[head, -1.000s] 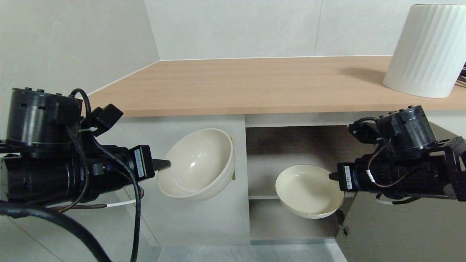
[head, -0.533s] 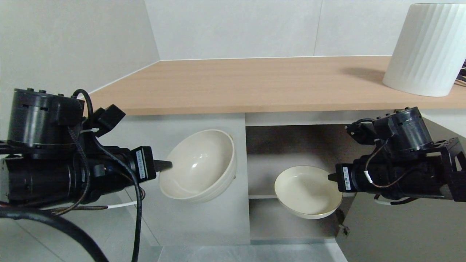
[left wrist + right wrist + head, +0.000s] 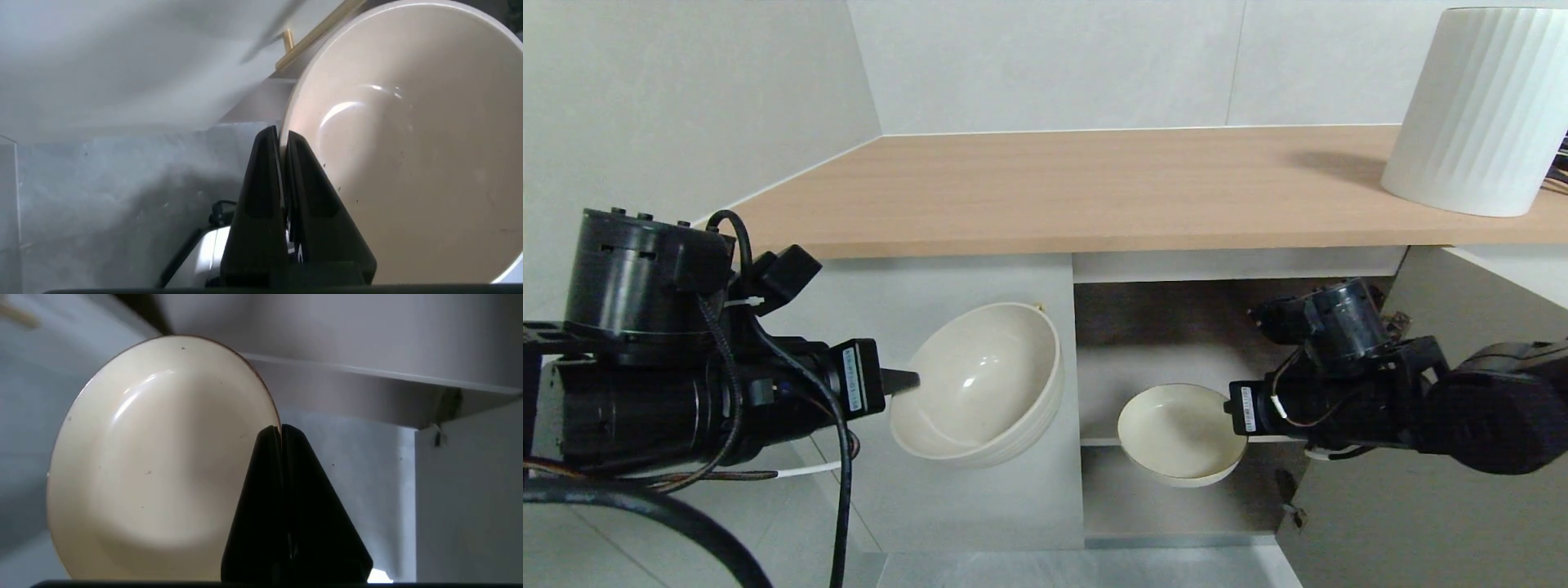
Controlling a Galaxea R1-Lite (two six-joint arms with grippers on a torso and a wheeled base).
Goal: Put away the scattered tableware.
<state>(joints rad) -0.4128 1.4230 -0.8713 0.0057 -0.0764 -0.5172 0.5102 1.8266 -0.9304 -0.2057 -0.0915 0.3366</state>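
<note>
1. Far left, in front of the closed cabinet door (image 3: 980,506): left gripper (image 3: 907,380), fingers pinched tight on the near rim of a deep cream bowl (image 3: 980,384)
2. Bowl held up in the air, tilted, hollow turned toward the head camera; far rim close by the door's slim gold handle (image 3: 1041,309), touching or apart impossible to tell
3. Same grip from the left wrist: bowl rim squeezed between the two dark fingers (image 3: 263,188), gold handle just beyond the bowl's edge
4. Above the cabinet, running across: wooden countertop (image 3: 1094,188)
5. Right of the closed door: open compartment with a pale shelf (image 3: 1098,442) across it
6. At the mouth of that compartment, about level with the shelf's front edge: shallow cream plate (image 3: 1176,429), tilted, hollow facing up and outward; resting on the shelf or clear of it, cannot tell
7. On the plate's right rim: right gripper (image 3: 1232,406), fingers clamped on the edge, seen close in the right wrist view
8. Farther right: swung-open cabinet door (image 3: 1421,506); up on the countertop's right end, a ribbed white container (image 3: 1478,114)
</note>
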